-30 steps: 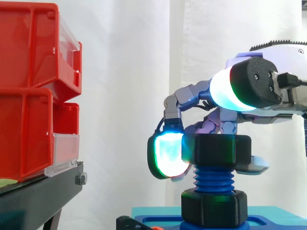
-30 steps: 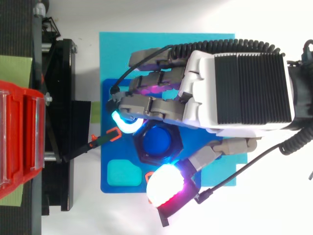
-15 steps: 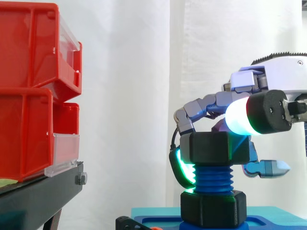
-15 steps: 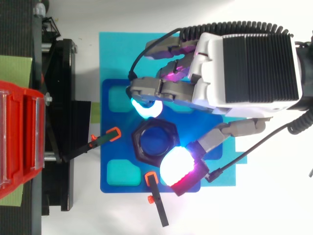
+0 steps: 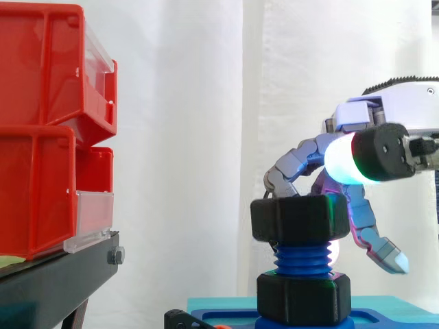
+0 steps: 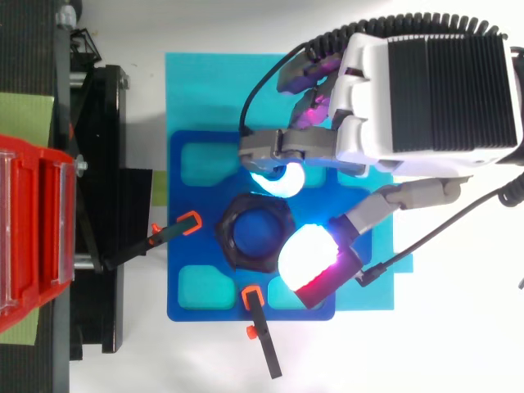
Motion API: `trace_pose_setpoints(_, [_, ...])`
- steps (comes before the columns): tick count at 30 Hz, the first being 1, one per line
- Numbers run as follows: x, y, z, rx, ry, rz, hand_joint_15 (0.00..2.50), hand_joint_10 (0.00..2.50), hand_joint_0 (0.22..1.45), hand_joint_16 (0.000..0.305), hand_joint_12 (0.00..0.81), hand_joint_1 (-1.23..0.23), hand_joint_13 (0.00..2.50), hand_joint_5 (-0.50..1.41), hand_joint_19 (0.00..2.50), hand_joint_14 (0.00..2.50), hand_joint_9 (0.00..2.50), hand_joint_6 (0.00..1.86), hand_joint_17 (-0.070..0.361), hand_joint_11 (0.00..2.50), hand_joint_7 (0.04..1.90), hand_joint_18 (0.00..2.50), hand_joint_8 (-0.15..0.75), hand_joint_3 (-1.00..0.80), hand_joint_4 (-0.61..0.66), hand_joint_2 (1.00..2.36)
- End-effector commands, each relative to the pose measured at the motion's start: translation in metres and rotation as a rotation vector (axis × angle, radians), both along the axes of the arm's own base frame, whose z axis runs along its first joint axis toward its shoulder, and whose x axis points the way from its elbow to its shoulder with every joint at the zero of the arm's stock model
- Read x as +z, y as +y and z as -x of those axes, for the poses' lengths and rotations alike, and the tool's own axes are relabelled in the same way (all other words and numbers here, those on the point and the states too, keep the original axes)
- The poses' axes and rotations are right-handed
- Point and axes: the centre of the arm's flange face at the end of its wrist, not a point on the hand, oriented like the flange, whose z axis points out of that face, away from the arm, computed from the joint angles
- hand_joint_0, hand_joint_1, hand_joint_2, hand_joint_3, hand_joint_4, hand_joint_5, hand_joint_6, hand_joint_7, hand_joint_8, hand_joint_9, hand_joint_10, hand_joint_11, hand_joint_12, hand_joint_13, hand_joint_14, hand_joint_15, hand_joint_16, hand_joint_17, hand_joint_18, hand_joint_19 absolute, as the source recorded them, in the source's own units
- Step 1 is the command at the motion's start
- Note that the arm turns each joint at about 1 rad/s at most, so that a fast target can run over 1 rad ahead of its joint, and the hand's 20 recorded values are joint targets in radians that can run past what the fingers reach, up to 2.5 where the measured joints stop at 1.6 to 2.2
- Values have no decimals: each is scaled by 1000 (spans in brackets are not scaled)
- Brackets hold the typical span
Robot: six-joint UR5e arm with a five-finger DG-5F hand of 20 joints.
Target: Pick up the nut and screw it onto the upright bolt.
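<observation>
A black hex nut (image 5: 299, 218) sits on top of the upright blue bolt (image 5: 304, 260); from above, its black ring (image 6: 228, 239) surrounds the bolt's blue top (image 6: 258, 233). My hand (image 6: 430, 82) hovers to the right of the bolt, fingers loosely bent. A cyan-glowing fingertip (image 6: 277, 178) hangs just past the nut's far edge. The white-and-magenta thumb pad (image 6: 309, 260) is at the nut's near right corner. From the side, the thumb pad (image 5: 353, 161) stands above the nut's top face. Nothing clamps the nut.
A second black nut (image 5: 303, 296) sits at the bolt's foot on a blue tray (image 6: 184, 270), which lies on a cyan mat (image 6: 188, 82). Two orange-tipped black clips (image 6: 176, 231) (image 6: 260, 327) lie at the tray's left and front. Red bins (image 5: 48, 130) on a black stand (image 5: 55, 281) are at the left.
The hand has swung right and back from the bolt. Its finger pad went from the nut's left side round to its far edge, and the thumb stayed above the nut. The nut turned.
</observation>
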Motion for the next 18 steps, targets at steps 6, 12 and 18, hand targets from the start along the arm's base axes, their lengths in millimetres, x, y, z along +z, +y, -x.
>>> trace_pose_setpoints(6, [25,0,1,0,-40,9,158,18,437,43,341,-22,1052,-7,168,6,1535,505,97,588,1175,834,270,-500,172,1000])
trace_pose_setpoints(12, [47,5,-8,6,-86,5,147,16,432,49,363,-25,943,-74,183,7,1343,504,111,505,931,808,281,-500,227,1000])
trace_pose_setpoints(18, [49,9,-10,14,-103,4,104,10,425,53,372,-44,800,-123,199,4,1085,502,119,313,752,732,291,-500,190,1000])
